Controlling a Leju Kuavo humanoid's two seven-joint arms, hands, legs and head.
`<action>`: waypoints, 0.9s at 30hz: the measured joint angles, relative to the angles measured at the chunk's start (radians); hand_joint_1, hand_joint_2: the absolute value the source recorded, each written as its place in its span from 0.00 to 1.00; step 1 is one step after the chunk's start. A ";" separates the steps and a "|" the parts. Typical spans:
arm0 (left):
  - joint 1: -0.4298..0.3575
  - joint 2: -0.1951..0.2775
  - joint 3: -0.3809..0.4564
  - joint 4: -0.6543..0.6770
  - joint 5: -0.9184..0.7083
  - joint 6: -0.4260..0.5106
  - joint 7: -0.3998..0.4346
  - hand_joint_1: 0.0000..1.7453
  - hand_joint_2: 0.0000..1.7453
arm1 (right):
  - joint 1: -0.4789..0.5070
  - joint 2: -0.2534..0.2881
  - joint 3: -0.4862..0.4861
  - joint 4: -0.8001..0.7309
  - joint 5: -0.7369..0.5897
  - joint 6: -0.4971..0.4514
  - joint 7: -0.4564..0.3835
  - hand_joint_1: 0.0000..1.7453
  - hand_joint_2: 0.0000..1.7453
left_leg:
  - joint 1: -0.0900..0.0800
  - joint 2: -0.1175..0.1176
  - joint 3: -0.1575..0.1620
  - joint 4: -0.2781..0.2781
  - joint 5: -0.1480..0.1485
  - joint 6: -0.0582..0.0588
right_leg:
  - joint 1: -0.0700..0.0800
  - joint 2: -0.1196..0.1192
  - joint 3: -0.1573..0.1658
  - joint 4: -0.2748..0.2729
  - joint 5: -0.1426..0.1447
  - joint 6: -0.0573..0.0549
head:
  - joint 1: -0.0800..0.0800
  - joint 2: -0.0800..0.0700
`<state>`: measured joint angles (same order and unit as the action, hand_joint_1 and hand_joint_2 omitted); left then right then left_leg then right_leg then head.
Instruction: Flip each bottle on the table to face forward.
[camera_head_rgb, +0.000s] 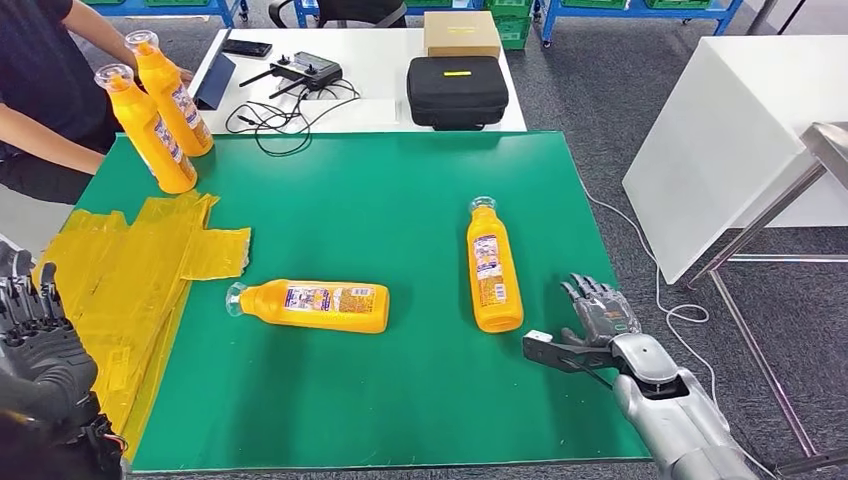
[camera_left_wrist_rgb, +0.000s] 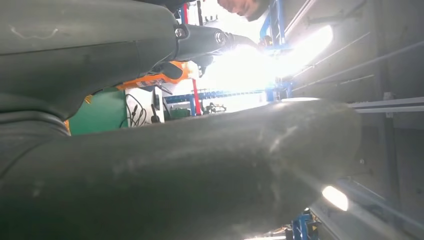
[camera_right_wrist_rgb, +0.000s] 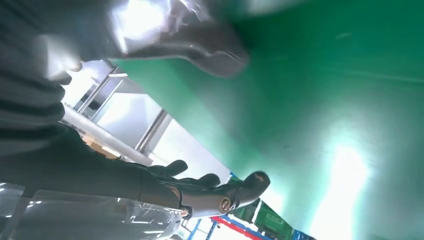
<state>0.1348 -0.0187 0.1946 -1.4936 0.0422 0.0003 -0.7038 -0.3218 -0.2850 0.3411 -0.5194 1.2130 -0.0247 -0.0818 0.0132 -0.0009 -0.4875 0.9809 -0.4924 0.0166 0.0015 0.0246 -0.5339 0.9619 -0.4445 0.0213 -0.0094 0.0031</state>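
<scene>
Reading left to right: your left hand (camera_head_rgb: 40, 345) is raised well above the table's near left corner, fingers loosely curled and holding nothing as far as you can tell, beside a crumpled yellow sheet (camera_head_rgb: 130, 270) on the green mat (camera_head_rgb: 400, 180). Behind it, two upright bottles (camera_head_rgb: 160, 110) stand by a person's arm (camera_head_rgb: 45, 140). Mid-table, one bottle (camera_head_rgb: 315, 305) lies on its side, label up, cap to the left; further right, a second lying bottle (camera_head_rgb: 493, 268) points its cap away from you. Your right hand (camera_head_rgb: 590, 318) hovers spread and empty just beside this bottle's base. To do the step well, you should probably close around the body, not the cap, and turn it slowly so it cannot roll off. The left wrist view is blocked by the hand's own dark cover; the right wrist view is blurred, showing mat and fingers (camera_right_wrist_rgb: 200, 187).
</scene>
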 joint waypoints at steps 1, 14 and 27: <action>0.002 0.000 0.000 0.000 -0.003 0.001 0.000 0.00 0.00 | 0.002 0.008 -0.001 -0.002 0.005 -0.004 0.002 0.00 0.00 | 0.000 0.001 0.000 0.000 0.000 0.000 | 0.000 0.001 0.000 0.000 0.000 0.000 | 0.000 0.000; 0.108 -0.048 0.062 -0.087 -0.064 -0.058 0.000 0.00 0.00 | 0.213 0.009 -0.108 -0.485 -0.061 0.024 -0.027 0.00 0.00 | 0.000 -0.009 -0.019 0.000 0.002 0.000 | -0.001 -0.010 -0.016 0.001 0.000 0.000 | 0.000 0.000; 0.076 -0.059 0.070 -0.096 -0.078 -0.065 0.000 0.00 0.00 | 0.379 -0.246 -0.537 -1.152 -0.602 0.233 -0.221 0.00 0.00 | -0.005 -0.007 -0.023 0.001 0.001 0.001 | -0.005 -0.009 -0.020 0.001 0.000 0.001 | 0.000 0.000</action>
<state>0.2107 -0.0774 0.2644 -1.5900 -0.0363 -0.0649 -0.7038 0.0574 -0.5315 -0.1956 -1.6717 0.6107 0.2080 -0.3024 0.0078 -0.0082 -0.5104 0.9814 -0.4910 0.0181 -0.0040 0.0154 -0.5541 0.9627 -0.4446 0.0222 -0.0097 0.0031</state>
